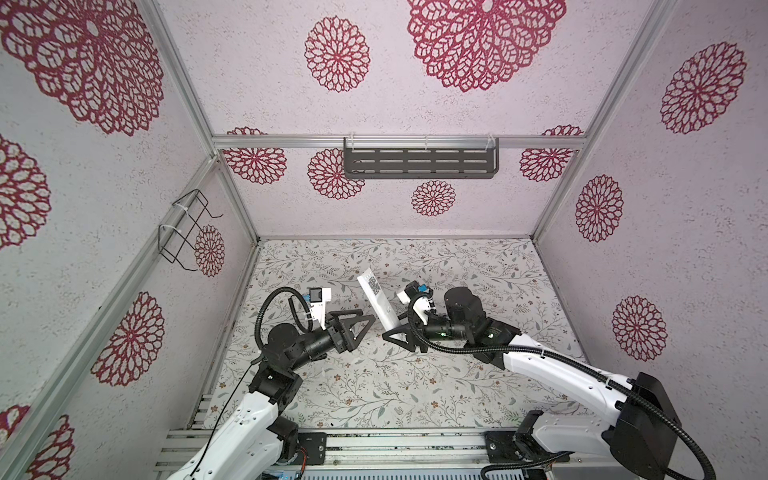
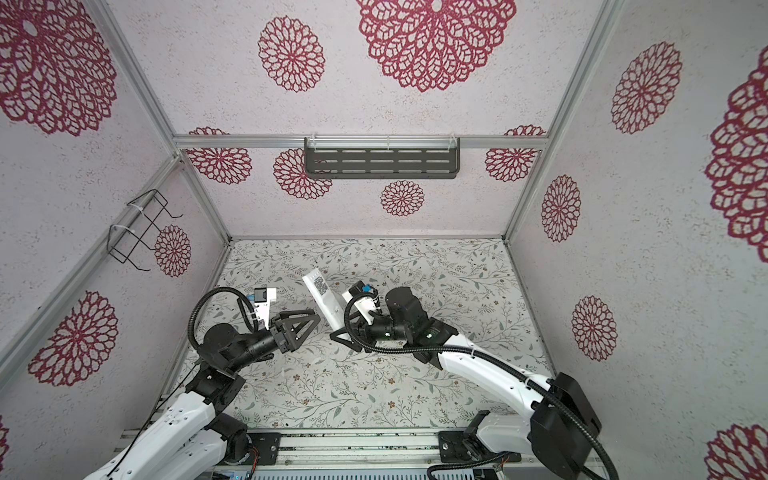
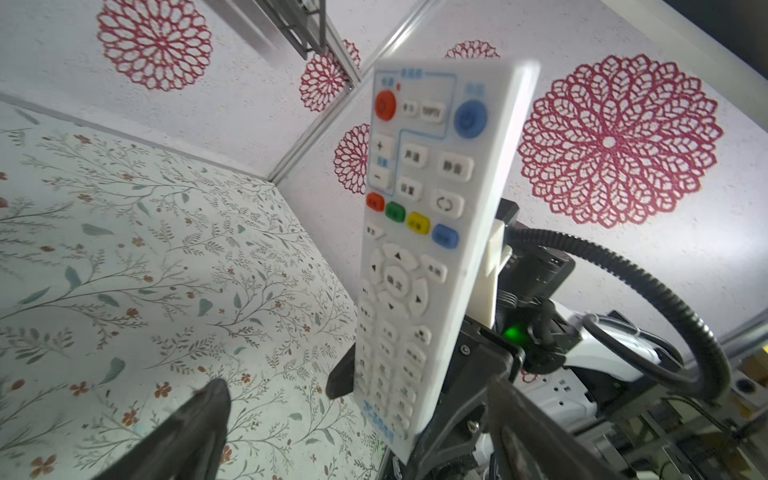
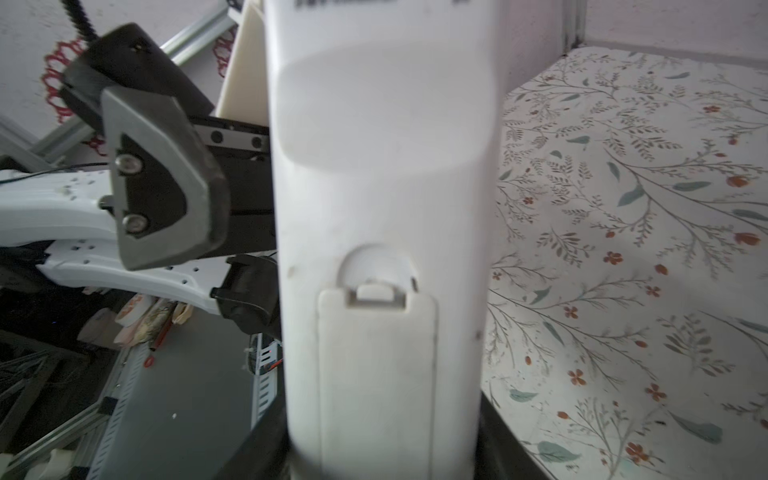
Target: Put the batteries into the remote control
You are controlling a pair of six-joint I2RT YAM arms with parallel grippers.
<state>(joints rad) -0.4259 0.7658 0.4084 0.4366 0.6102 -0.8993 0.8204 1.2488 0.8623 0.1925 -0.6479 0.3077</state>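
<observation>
Top view: one remote control [image 1: 376, 301] — right tool [image 1: 394, 331] grips, left tool [image 1: 365, 316] gapes.

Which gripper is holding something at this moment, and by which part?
The right gripper grips the remote control by its blue-logo end. The left gripper is open and holds nothing.

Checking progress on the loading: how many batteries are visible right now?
0. None shows on the table or in the open left gripper; the remote control, held by the right gripper, has its back cover shut, so they may be inside.
</observation>
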